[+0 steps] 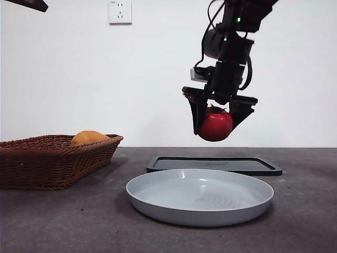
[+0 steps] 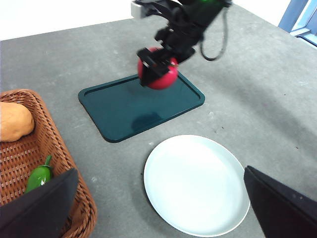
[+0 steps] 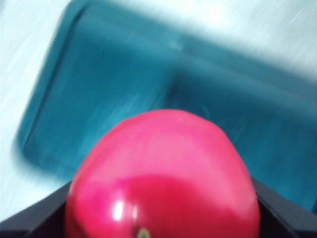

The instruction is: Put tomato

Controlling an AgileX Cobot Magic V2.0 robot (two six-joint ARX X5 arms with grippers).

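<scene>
Clamped on the tomato (image 1: 215,126), my right tool (image 1: 217,117) hangs in the air with a black jaw on either side of the fruit, well above the desk (image 1: 305,211). From the front it hovers over the dark green tray (image 1: 214,165) at the far side, with the pale grey plate (image 1: 200,196) nearer the camera and empty. My left tool (image 2: 158,208) waits above the near edge, jaws spread wide with nothing between them, looking down at the plate and at the wicker basket (image 1: 52,163) on the left, which holds an orange-yellow fruit (image 1: 88,138) and a green pepper (image 2: 38,176). My own wrist view is smeared, so I judge the arm to be moving, and that is the first worry: a round, glossy tomato gripped only at its sides could slide or roll out if I swing or stop sharply. The second is height: let go from here and it would drop hard, bounce or roll off the shallow tray or plate rim and away across the desk. The third is aim, since the task does not say which surface is meant; I read the tray as closest beneath, and lowering off-centre could set the fruit on its raised lip.
</scene>
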